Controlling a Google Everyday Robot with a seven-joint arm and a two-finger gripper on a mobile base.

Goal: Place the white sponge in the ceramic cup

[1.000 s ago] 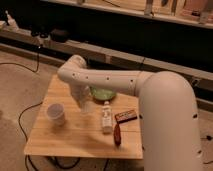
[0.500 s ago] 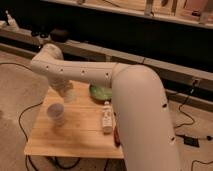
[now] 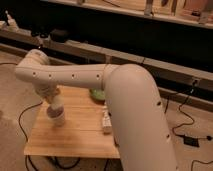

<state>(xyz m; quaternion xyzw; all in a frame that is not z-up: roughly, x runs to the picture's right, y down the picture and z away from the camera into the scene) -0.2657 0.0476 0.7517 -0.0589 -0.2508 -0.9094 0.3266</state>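
Observation:
The ceramic cup (image 3: pixel 58 119) is a small white cup on the left part of the wooden table (image 3: pixel 75 140). My gripper (image 3: pixel 54 106) hangs at the end of the big white arm (image 3: pixel 100 80), directly over the cup and touching or just above its rim. It leaves most of the cup's mouth in view. The white sponge is held between my gripper's fingers.
A green bowl (image 3: pixel 96 95) sits at the back of the table, partly behind the arm. A white labelled bottle (image 3: pixel 106 123) stands near the table's middle, beside the arm. Cables lie on the floor left and right. A dark shelf runs behind.
The arm has swung from the table's middle to the left. The gripper has risen a little and moved over the cup's mouth, and the arm now hides the red object.

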